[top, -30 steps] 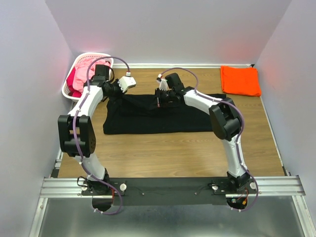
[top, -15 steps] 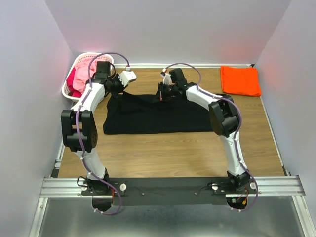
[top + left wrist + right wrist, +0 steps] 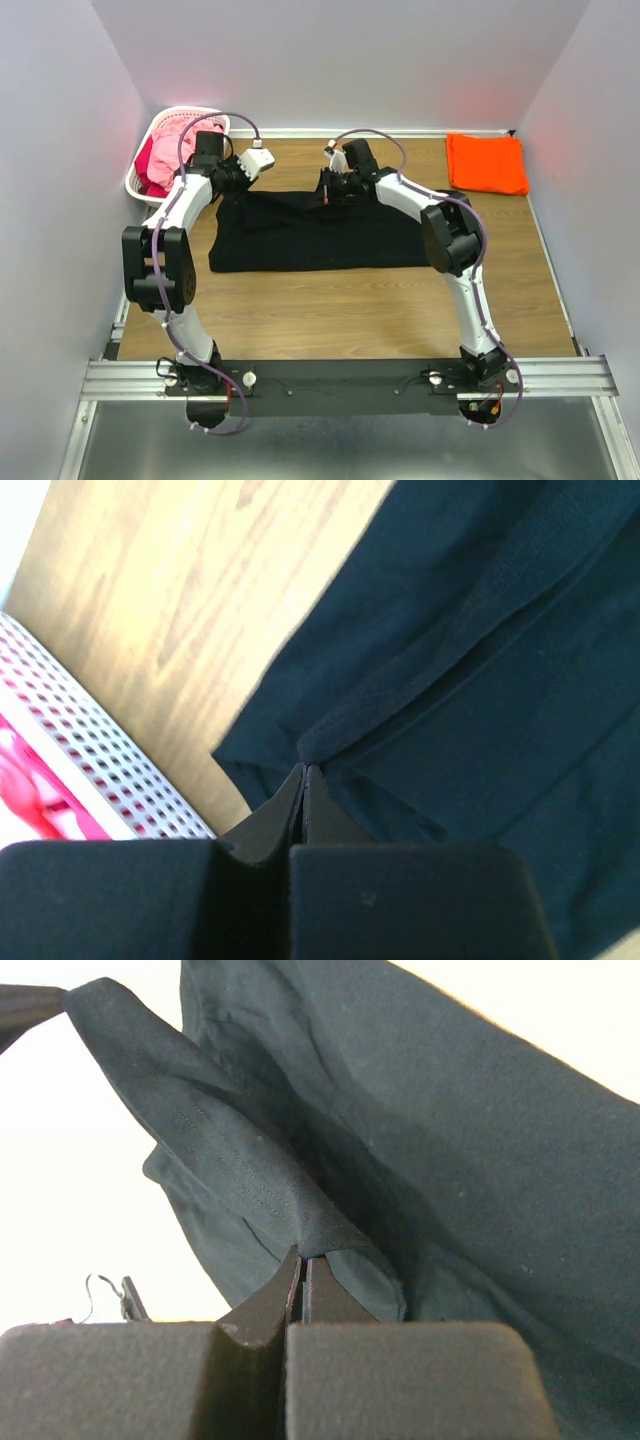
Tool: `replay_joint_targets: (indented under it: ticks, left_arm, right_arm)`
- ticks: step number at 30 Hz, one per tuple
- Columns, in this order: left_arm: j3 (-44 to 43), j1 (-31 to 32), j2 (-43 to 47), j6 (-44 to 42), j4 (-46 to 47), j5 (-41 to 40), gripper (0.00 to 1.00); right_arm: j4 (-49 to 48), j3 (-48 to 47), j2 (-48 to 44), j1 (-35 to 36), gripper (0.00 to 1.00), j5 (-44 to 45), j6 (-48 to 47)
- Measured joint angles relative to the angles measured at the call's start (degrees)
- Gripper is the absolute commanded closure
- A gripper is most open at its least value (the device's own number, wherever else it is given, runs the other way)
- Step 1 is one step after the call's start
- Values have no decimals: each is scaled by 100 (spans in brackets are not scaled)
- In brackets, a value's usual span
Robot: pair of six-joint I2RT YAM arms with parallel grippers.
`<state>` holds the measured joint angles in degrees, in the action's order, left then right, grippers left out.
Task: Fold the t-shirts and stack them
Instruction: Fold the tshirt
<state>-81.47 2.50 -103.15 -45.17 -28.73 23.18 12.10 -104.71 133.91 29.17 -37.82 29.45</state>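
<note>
Over the far half of the bench (image 3: pixel 330 310), both arms reach out to the far edge of the black t-shirt (image 3: pixel 310 235). The left pincer (image 3: pixel 303 780) is clamped tight, its 2 fingers pressed together on a small pinched fold of black cloth near the shirt's left corner. The right pincer (image 3: pixel 302 1262) is closed just as tightly on a raised ridge of the same shirt, with cloth draping away from its tips on both sides. The rest of the shirt lies spread across the wood between the 2 arms, wider than it is deep.

The orange t-shirt (image 3: pixel 487 163) lies folded flat in the far right corner, well apart from the black one. A white lattice basket (image 3: pixel 185 110) stands in the far left corner with pink cloth (image 3: pixel 172 133) inside.

Compared with 1 second ago, both wrists have drawn a little toward the far wall, taking the gripped edge along with them. The orange shirt and the basket have not moved.
</note>
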Motion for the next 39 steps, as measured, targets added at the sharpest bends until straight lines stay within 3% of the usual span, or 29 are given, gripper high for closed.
replay_joint_targets:
  ticks: [11,19,25,39]
  left_arm:
    - [540,240,503,638,402,-227,100]
    - [-236,402,-225,750,658,-297,100]
    - [-337,424,-439,756,671,-315,100]
    - [529,476,426,798,516,-599,100]
  right_arm:
    - [-2,190,-17,-190,99,-208,57]
    - [0,271,-17,-219,99,-251,118]
    - [0,271,-17,-240,100,-284,173]
    - [-2,367,-33,-339,99,-573,273]
